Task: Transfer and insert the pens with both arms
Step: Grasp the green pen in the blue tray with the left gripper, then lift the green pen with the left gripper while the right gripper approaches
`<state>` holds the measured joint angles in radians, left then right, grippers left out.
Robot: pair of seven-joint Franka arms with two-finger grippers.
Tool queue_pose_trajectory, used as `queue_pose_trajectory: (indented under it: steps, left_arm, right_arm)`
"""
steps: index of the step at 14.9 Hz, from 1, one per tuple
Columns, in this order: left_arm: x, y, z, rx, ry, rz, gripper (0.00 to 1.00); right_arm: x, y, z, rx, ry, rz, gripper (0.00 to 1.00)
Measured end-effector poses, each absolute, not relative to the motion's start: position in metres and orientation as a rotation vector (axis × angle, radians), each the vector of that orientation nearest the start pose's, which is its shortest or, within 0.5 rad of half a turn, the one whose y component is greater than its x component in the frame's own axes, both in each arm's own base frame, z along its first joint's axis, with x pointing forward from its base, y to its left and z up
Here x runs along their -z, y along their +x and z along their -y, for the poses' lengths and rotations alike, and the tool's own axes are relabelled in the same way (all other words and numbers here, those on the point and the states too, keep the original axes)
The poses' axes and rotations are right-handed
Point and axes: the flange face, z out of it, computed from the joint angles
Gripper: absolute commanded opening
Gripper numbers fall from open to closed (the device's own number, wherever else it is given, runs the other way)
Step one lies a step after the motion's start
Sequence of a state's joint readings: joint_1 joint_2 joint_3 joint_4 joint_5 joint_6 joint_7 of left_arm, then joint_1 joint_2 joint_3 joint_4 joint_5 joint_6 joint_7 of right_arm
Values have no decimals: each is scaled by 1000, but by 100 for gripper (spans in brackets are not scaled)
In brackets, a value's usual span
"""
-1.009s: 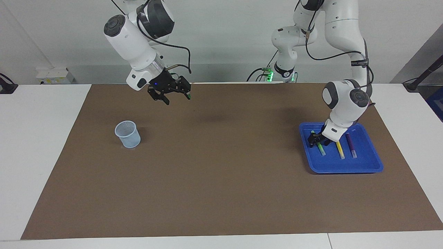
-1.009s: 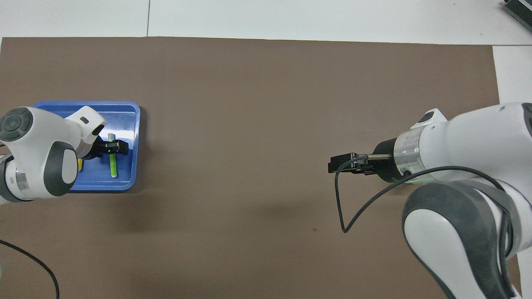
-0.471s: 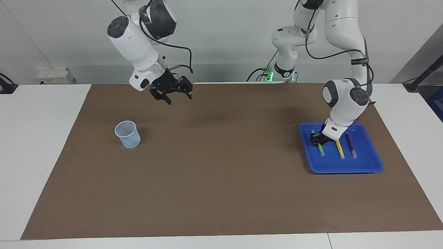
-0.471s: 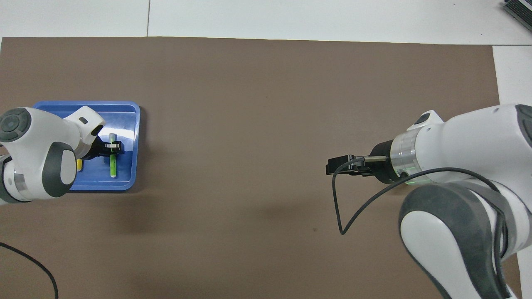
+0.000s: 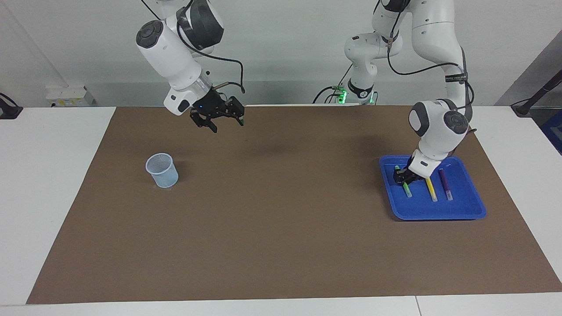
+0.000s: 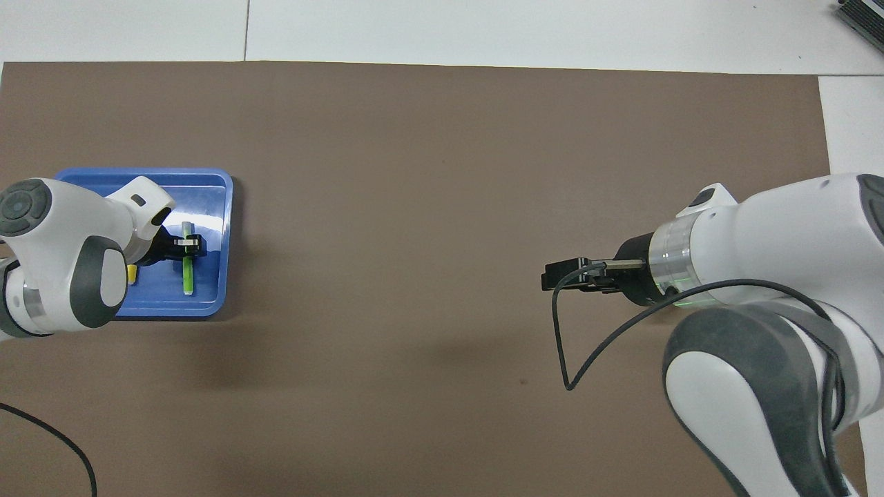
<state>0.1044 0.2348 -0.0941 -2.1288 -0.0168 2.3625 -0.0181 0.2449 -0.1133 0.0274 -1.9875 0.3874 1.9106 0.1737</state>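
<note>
Since a second ago, seen from across the table, my left gripper [image 5: 403,177] has been staying low at the green pen [image 5: 406,187] in the blue tray [image 5: 439,210] and narrowing from a wide spread to a pinch around the pen's middle; the pen is still lying flat on the tray floor, so I am judging the fingers to be closed on it but not yet lifting. The yellow pen [image 5: 431,189] and the purple pen [image 5: 445,184] are lying beside it in the same tray, toward the left arm's end of the table, untouched. My right gripper [image 5: 218,117] is waiting in the air, fingers spread and empty, over the brown mat [image 5: 281,245] and raised well above the pale mesh cup [image 5: 162,170] standing at the right arm's end. From overhead, my left gripper [image 6: 181,243] is sitting across the green pen [image 6: 186,266], whose clear end is pointing away from me, and my right gripper [image 6: 570,274] is pointing toward the table's middle; the cup is hidden under that arm. I am judging this to be the grasp of the first pen. Next I am needing a straight lift clear of the tray rim, then a carry toward the middle for the handover.
</note>
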Motion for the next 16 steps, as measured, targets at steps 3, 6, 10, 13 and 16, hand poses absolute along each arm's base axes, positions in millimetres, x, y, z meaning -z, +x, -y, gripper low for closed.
queue_pose_trajectory:
  steps: [3,6,10,13,16]
  left_arm:
    - [-312,577,-11,-34,-3174,81,0]
    - [-348,591,-12,-82,-3173,118,0]
    - [-392,597,-1,-130,-3159,273,0]
    - [-418,599,22,-166,-3158,535,0]
    - [-436,595,54,-210,-3151,903,0]
  right_arm:
    - [-521,504,-169,-64,-2778,-35,100]
    - [-521,503,-170,-65,-2778,-32,100]
    - [-521,503,-171,-65,-2778,-30,100]
    - [-521,503,-171,-66,-2778,-29,100]
    - [-521,503,-172,-67,-2778,-28,100]
